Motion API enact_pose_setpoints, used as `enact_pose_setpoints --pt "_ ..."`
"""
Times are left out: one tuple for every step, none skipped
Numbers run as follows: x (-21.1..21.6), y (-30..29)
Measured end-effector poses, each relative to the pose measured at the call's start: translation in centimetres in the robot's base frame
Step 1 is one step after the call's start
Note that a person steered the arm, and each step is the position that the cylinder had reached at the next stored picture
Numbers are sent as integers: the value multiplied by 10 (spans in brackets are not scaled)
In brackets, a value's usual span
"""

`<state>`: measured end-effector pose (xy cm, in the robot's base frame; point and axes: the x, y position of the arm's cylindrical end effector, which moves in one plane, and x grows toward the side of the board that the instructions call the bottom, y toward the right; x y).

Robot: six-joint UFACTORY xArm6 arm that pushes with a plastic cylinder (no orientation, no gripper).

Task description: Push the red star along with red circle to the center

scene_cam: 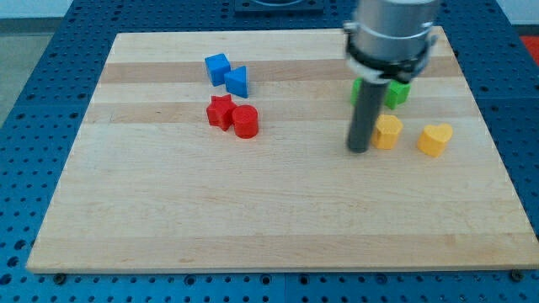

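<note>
Now our tip (359,150) rests beside the yellow block (387,132), with no claw to open or close; the red star (221,111) and red circle (246,122), touching, lie well toward the view's left.

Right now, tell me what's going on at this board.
My tip rests on the wooden board at the view's right, just left of a yellow block; a yellow heart lies further right, and green blocks sit behind the rod. The red star and red circle touch each other well to my tip's left, below a blue cube and blue triangle. I am not touching the red pair.
</note>
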<state>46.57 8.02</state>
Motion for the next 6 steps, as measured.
enact_pose_setpoints --pt "7 -85" --pt "-6 -167" --pt "-31 -250" --pt "-90 -247" --pt "-91 -196" --pt "-57 -161"
